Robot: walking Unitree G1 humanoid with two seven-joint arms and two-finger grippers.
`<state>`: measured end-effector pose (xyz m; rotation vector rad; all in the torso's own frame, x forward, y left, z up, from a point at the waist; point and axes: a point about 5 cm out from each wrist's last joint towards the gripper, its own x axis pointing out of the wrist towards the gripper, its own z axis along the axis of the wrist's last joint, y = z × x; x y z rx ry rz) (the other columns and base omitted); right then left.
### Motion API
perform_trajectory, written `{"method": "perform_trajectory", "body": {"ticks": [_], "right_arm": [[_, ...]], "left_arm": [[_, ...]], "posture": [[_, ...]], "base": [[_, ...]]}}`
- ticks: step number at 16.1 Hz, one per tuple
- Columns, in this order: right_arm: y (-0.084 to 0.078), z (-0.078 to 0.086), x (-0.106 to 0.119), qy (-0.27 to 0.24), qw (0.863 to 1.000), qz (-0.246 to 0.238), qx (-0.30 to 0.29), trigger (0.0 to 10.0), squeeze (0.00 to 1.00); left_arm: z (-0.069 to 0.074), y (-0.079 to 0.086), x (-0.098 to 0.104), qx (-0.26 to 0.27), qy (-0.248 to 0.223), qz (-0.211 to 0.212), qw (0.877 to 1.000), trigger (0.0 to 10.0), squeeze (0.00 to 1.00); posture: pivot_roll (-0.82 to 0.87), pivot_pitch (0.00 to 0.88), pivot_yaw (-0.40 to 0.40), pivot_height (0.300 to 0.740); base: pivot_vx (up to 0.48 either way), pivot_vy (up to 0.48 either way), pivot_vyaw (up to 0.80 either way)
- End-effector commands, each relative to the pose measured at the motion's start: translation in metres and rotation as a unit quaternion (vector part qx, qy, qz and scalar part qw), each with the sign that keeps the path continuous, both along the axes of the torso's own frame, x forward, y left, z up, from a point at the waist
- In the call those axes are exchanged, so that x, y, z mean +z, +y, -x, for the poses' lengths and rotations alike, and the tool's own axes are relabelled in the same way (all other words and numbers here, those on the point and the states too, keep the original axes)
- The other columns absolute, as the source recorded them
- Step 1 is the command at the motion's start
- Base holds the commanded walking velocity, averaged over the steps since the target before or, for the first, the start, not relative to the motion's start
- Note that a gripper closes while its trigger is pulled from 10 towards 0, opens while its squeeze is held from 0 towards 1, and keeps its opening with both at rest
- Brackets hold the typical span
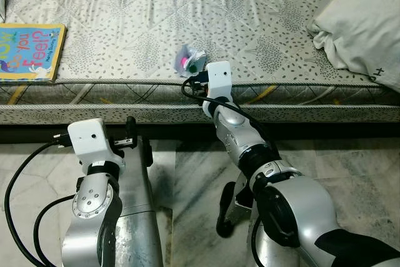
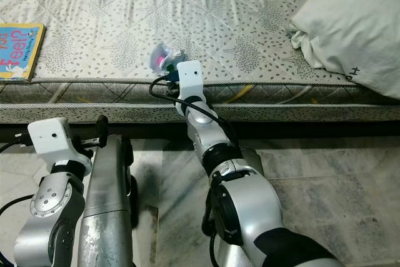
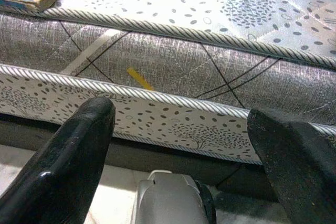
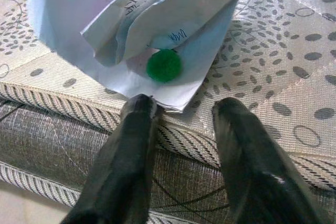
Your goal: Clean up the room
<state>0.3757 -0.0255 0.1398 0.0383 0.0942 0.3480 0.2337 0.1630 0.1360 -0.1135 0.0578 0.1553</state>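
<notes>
Three loose items: wrapper, book and pillow all lie on the bed [image 1: 250,23]; nothing looks put away yet.
Progress: early, by my judgement; the first pick is only being lined up, and the lifting, carrying and disposal are all left.
Wrapper [image 4: 142,30]: crumpled white paper, printed, with a green pompom [image 4: 164,65] and a pink spot in its folds; it sits at the bed's front edge, about mid-length, its lowest corner lying just short of the piping.
Right gripper [image 4: 181,111]: reached forward to the front edge, fingers spread, nothing between them; one fingertip touches or almost touches the wrapper's lower corner, the other stands clear over the quilt.
Left gripper [image 3: 181,129]: held low before the bed's side, fingers spread wide and empty, pointed at the mattress wall.
Book [image 1: 28,51]: bright picture book, flat near the front-left corner of the bed, well apart from the wrapper.
Pillow [image 1: 362,26]: white, at the right end of the bed, hanging slightly over the front edge.
Floor [image 1: 350,161]: pale marble between robot and bed.
Obstructions: nothing lies between fingers and wrapper; the mattress edge just under the fingers may catch a low approach, and the paper is light enough to slide away.
</notes>
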Motion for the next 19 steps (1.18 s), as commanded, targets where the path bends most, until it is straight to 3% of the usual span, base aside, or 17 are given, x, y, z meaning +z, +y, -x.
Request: {"method": "perform_trajectory", "body": {"ticks": [1,8,19], "right_arm": [[0.045,0.022,-0.014,0.044,0.997,-0.028,0.05,0.0,0.0],[0.035,0.018,-0.013,0.041,0.998,-0.035,0.033,0.0,0.0],[-0.007,0.004,-0.008,0.002,0.999,-0.032,-0.015,0.0,0.0]], "left_arm": [[0.002,0.003,-0.006,0.009,0.011,0.004,1.0,10.0,0.0],[-0.002,0.002,-0.005,0.007,0.007,0.004,1.0,10.0,0.0],[-0.012,0.001,-0.002,-0.001,-0.005,0.001,1.0,10.0,0.0]], "posture": [[0.29,0.316,-0.034,0.509],[0.28,0.304,-0.035,0.509],[0.28,0.26,-0.022,0.509]], "base": [[0.0,0.0,0.0],[0.0,0.0,0.0],[0.0,0.0,0.0]]}}
